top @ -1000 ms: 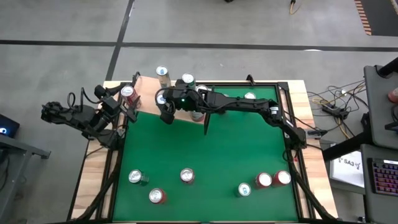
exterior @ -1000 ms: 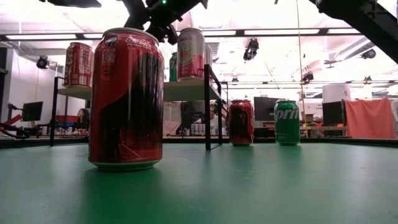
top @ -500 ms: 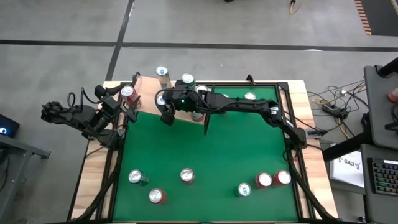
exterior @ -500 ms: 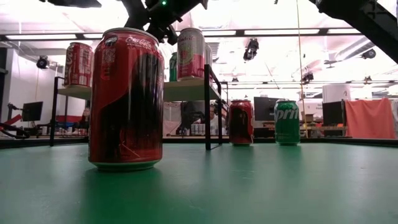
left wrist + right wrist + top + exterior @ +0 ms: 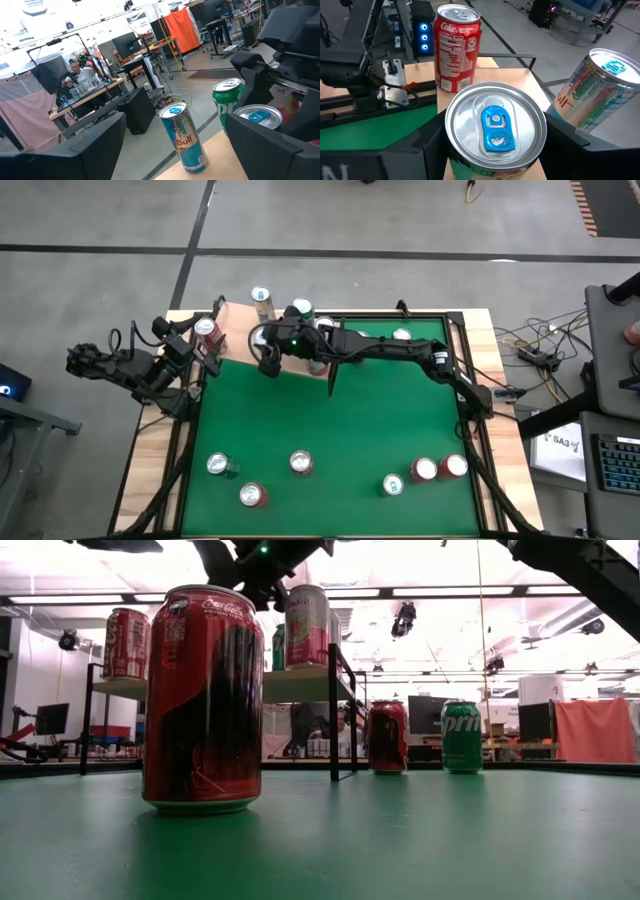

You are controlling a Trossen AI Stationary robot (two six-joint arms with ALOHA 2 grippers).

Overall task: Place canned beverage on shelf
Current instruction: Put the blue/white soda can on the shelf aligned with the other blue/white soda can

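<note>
We note a green tabletop [image 5: 330, 410] in a bright workshop hall. The shelf [image 5: 240, 340] stands at its far left corner. The right end effector [image 5: 492, 145] grips a blue-tabbed can [image 5: 495, 127] there; the left end effector [image 5: 205, 345], jaws wide, sits beside a red can [image 5: 205, 330].

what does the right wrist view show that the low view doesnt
Only the right wrist view shows the right gripper with its fingers on either side of a silver-topped can with a blue tab, and the slim Red Bull can beside it. Only the low view shows the big Coca-Cola can on the green table, plus a Sprite can farther back. Both show the shelf and the red Coke can standing on it.
</note>
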